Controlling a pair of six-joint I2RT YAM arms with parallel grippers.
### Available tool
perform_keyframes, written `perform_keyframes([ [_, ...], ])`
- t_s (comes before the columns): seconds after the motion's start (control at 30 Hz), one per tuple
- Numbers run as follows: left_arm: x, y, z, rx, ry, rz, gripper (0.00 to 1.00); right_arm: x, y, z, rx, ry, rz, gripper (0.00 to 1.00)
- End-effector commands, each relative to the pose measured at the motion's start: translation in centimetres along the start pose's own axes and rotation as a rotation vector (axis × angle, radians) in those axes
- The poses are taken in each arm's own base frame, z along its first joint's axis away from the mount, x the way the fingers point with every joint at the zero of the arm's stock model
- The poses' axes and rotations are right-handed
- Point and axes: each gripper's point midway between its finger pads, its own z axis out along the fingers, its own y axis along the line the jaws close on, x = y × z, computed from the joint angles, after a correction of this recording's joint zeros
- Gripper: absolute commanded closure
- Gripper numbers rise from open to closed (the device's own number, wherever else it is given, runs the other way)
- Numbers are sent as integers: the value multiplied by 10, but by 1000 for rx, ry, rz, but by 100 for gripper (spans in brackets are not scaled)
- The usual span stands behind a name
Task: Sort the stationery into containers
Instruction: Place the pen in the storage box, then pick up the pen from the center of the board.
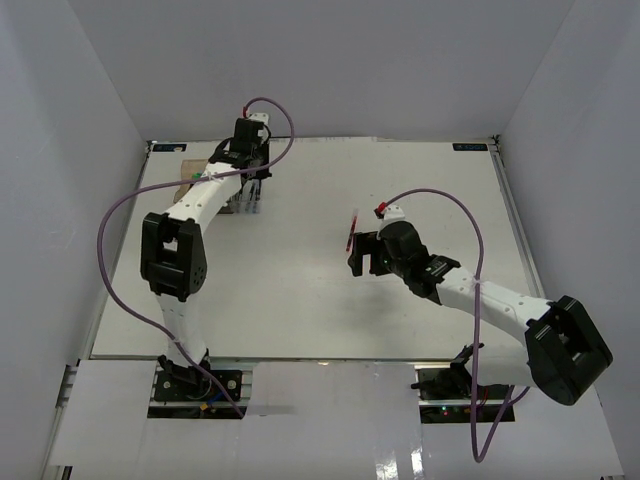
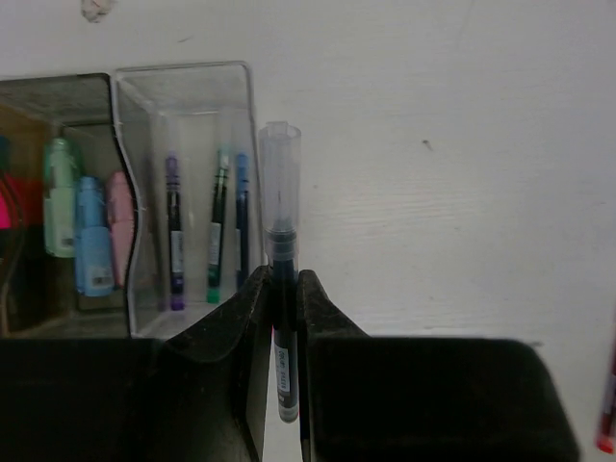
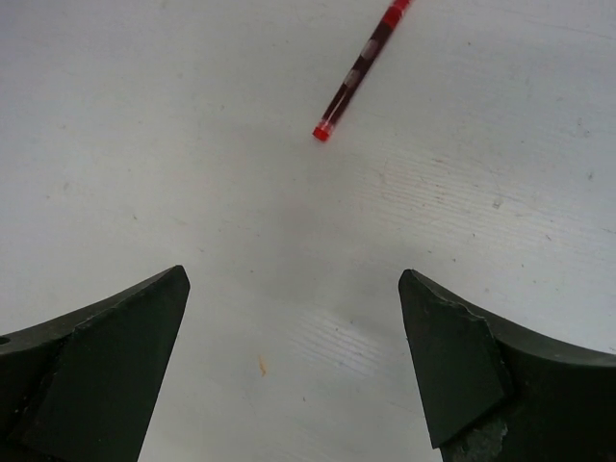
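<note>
With most items binned, my left claw [image 2: 284, 281] pinches a dark pen [image 2: 280, 183] beside the clear bin [image 2: 183, 69], while my right claw [image 3: 294, 327] is spread near the red pen [image 3: 361, 63].

The fingers [image 2: 217, 385] pinch a clear-capped pen [image 2: 282, 245] beside the clear bin [image 2: 192, 106].

The overhead view is bright and really even, like diffuse light from above bouncing off the white walls. The bench [image 1: 300, 300] only gets faint, soft shadows under the left arm [image 1: 190, 215] and right arm [image 1: 480, 295], plus shiny glare on the near strip. The left wrist view is dimmer and greyish. Its jaws are near-black blobs, the capped pen [image 2: 280, 183] goes blurry toward the lens, the clear bin [image 2: 183, 106] catches thin edge highlights, and the dark bin [image 2: 58, 96] is murky. The right wrist view is bright, with the bench a bit washed out and a soft shadow between dark jaws. The red pen [image 3: 354, 72] is slightly soft.
</note>
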Motion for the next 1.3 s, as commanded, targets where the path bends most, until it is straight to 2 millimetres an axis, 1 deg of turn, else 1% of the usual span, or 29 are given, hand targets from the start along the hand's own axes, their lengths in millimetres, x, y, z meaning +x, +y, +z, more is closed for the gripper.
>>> perform_keyframes([
  [0.0,-21,36,3,-92,5,110,84,-4,-7,2,38,-5,-33,4],
  [0.03,-12,42,17,-103,37,118,83,-3,-9,3,45,-3,-36,4],
  [0.1,-11,55,29,-125,52,111,80,-1,-13,6,62,2,-48,4],
  [0.13,-9,56,39,-126,62,110,79,0,-13,7,67,5,-52,4],
  [0.23,-8,67,51,-145,71,97,74,2,-16,11,84,15,-61,4],
  [0.3,-2,75,59,-153,89,91,69,2,-19,15,99,21,-66,3],
  [0.33,-1,75,61,-145,91,88,63,1,-18,16,101,21,-69,3],
  [0.4,-1,75,61,-139,91,84,55,4,-22,22,122,34,-72,2],
  [0.43,-2,74,59,-133,90,82,48,-2,-21,24,127,26,-71,2],
  [0.5,-13,68,47,-107,69,66,41,1,-23,34,150,48,-78,0],
  [0.53,-16,67,39,-96,68,54,37,-9,-20,38,154,35,-78,0],
  [0.57,-20,63,31,-77,58,40,30,-6,-22,46,168,51,-80,0],
  [0.6,-39,60,8,-63,8,10,26,-3,-29,48,210,74,-83,4],
  [0.63,-47,57,-4,-47,-14,-4,22,-5,-29,55,233,89,-76,5],
  [0.67,-46,54,-14,-25,-19,-17,14,-5,-32,59,255,95,-69,6],
  [0.7,-64,52,-42,-11,-76,-52,10,-6,-35,62,281,96,-66,7],
  [0.77,-71,49,-67,9,-111,-88,2,-6,-35,74,301,110,-58,11],
  [0.8,-68,47,-89,29,-126,-104,2,-6,-35,79,310,113,-53,12],
  [0.83,-66,45,-98,45,-139,-136,2,0,-37,85,323,134,-55,13],
  [0.87,-63,42,-108,63,-149,-148,2,-5,-35,89,325,128,-44,17],
  [0.9,-39,40,-107,82,-106,-157,2,-5,-38,92,342,125,-38,18],
  [0.93,-44,38,-130,101,-153,-195,2,-1,-41,96,361,137,-39,20],
  [0.97,-37,34,-137,130,-153,-208,2,-6,-41,99,373,122,-31,23],
  [1.0,-9,29,-135,155,-101,-215,2,-5,-41,102,374,124,-33,25],
  [1.03,-10,28,-152,173,-139,-244,2,-1,-42,107,381,136,-36,27],
  [1.1,7,24,-160,204,-128,-256,2,-5,-41,112,384,126,-32,30],
  [1.13,29,20,-157,223,-91,-262,2,-1,-42,115,388,135,-32,32],
  [1.17,31,18,-168,243,-108,-272,2,0,-44,117,397,135,-31,37],
  [1.27,62,11,-175,289,-69,-289,2,6,-45,122,400,143,-21,44],
])
